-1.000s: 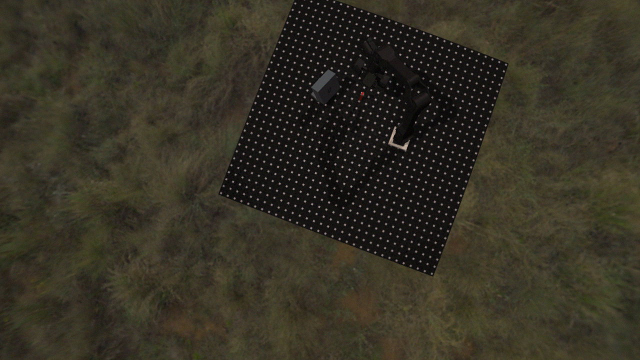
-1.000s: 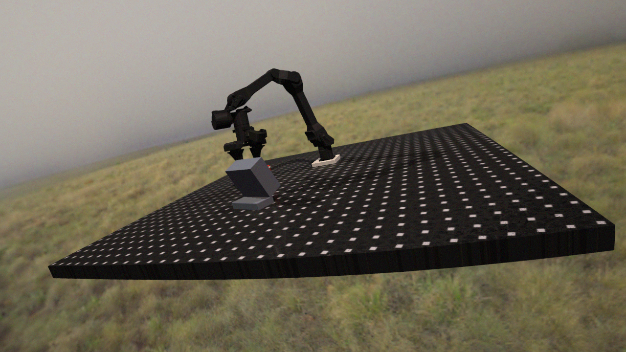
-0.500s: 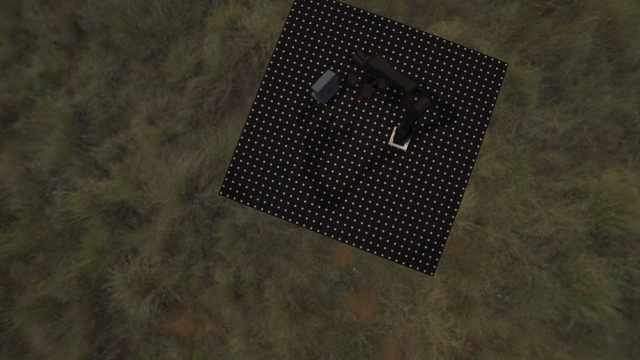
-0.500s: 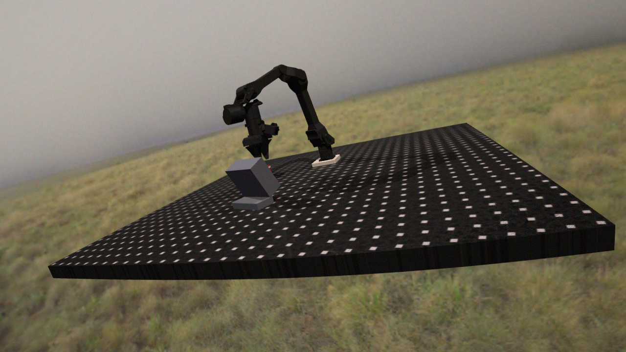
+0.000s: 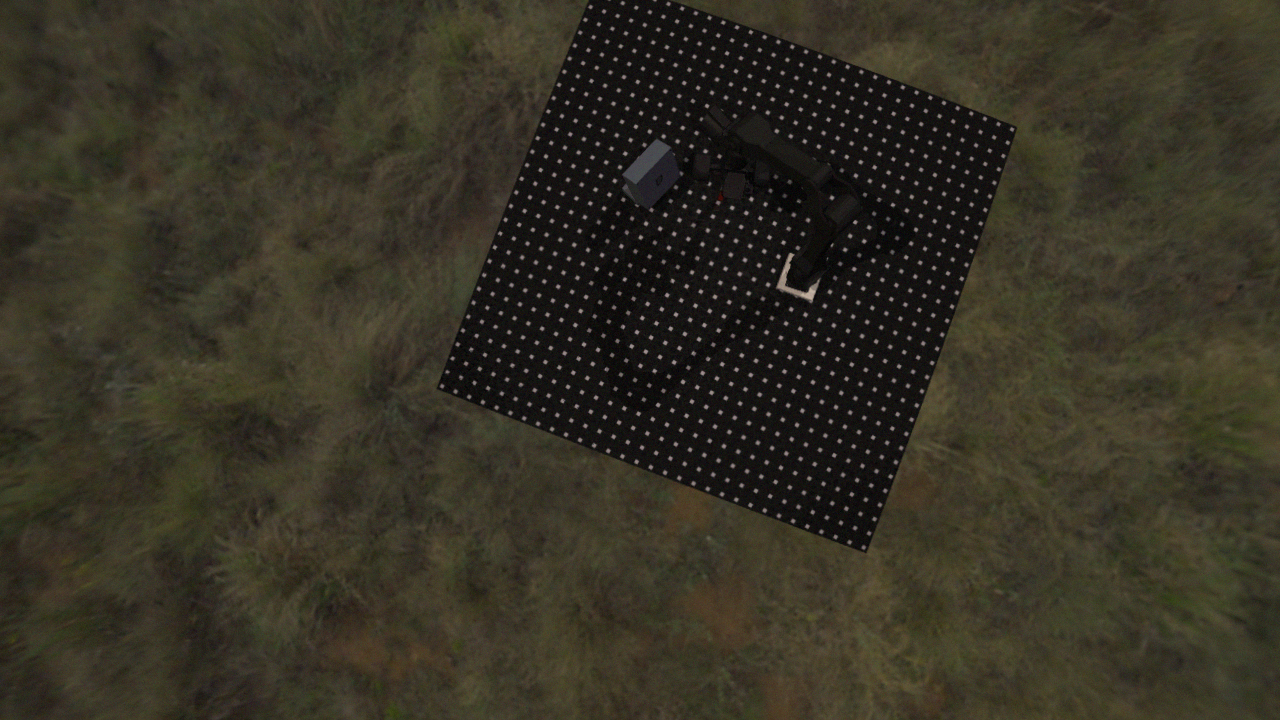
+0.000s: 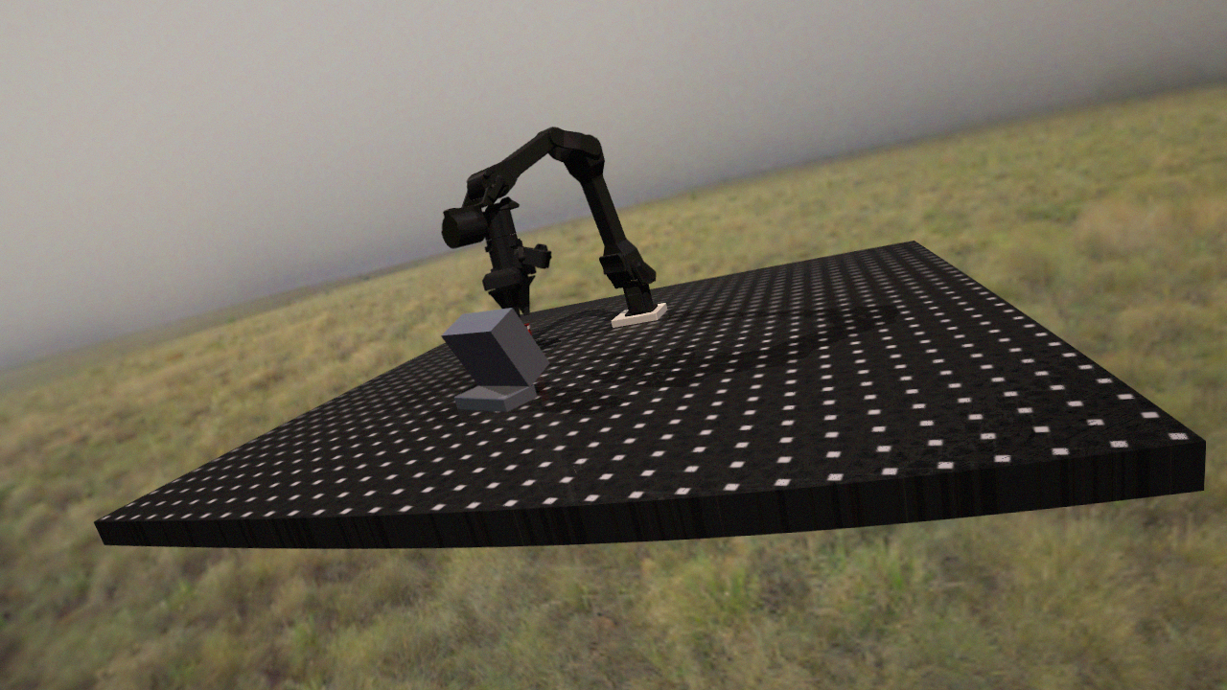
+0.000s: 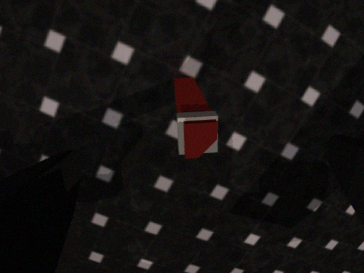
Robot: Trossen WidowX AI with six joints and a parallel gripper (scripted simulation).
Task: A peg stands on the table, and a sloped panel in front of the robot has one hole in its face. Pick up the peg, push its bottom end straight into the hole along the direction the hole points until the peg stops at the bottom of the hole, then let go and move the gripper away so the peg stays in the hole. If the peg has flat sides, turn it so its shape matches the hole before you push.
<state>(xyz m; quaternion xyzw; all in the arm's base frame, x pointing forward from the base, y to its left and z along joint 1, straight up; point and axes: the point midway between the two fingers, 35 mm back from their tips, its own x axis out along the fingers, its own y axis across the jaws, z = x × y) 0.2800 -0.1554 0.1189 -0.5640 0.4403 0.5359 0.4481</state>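
The red peg (image 5: 720, 197) (image 6: 529, 330) (image 7: 201, 137) stands on the table, with a pale band near its top. In the wrist view its red top has flat sides and one cut-off corner. My gripper (image 5: 731, 170) (image 6: 523, 309) (image 7: 201, 163) is open and empty. It points down above the peg, and in the wrist view the peg shows between the two dark fingers. The grey sloped panel (image 5: 666, 164) (image 6: 506, 347) stands to the left of the peg in the top view, with one small dark hole (image 5: 659, 180) in its face. The hole is hidden in the exterior view.
The panel rests on a low grey foot (image 6: 493, 399). The arm reaches over from its white base plate (image 5: 794, 293) (image 6: 630, 321). The black table (image 5: 716, 429) (image 6: 772, 428) has a grid of white squares, and its edges drop off to grass.
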